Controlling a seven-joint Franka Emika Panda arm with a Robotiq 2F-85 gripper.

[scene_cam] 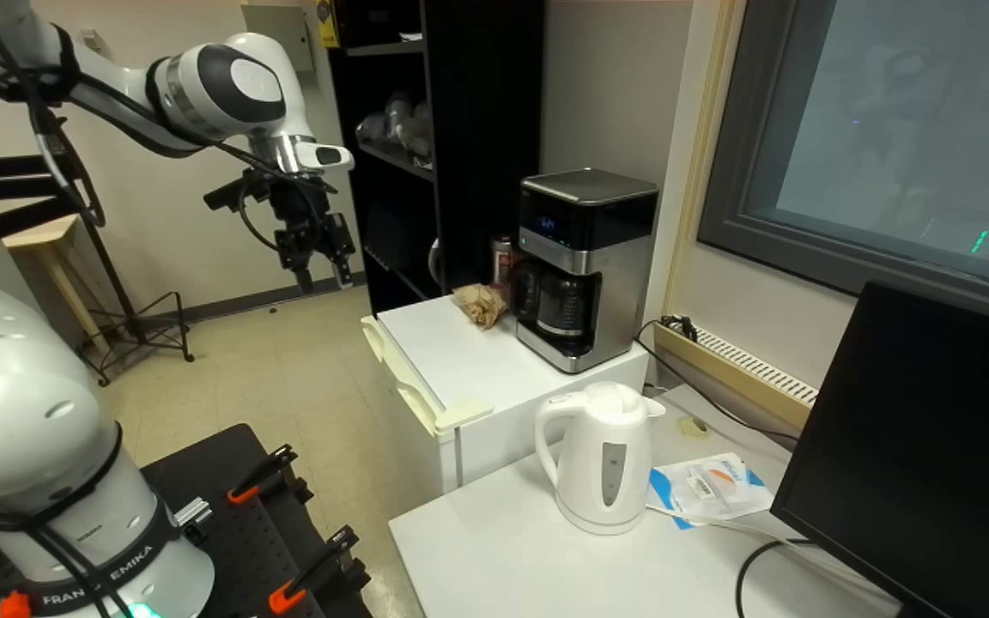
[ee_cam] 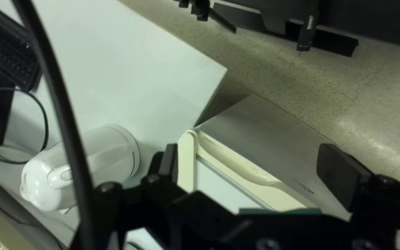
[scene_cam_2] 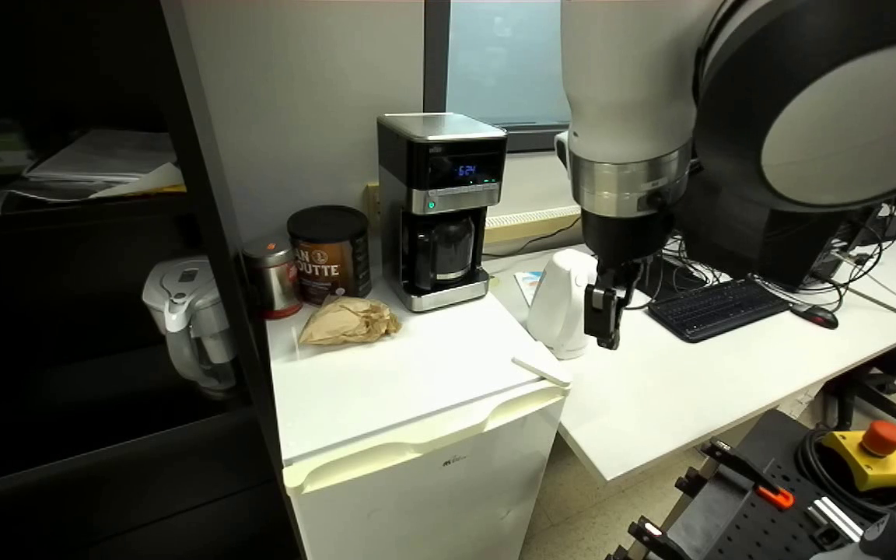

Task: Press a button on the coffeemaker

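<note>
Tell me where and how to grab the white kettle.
Probably the upright stretch of the handle, from the side opposite the spout, the gripper straddling it. The kettle stands upright; the slim handle loops outward there with a gap behind, so it should be easier to clamp than the broad body.

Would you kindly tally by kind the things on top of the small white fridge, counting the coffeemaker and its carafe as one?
Coffeemaker: 1
Canisters: 2
Paper bag: 1
Total: 4
</note>
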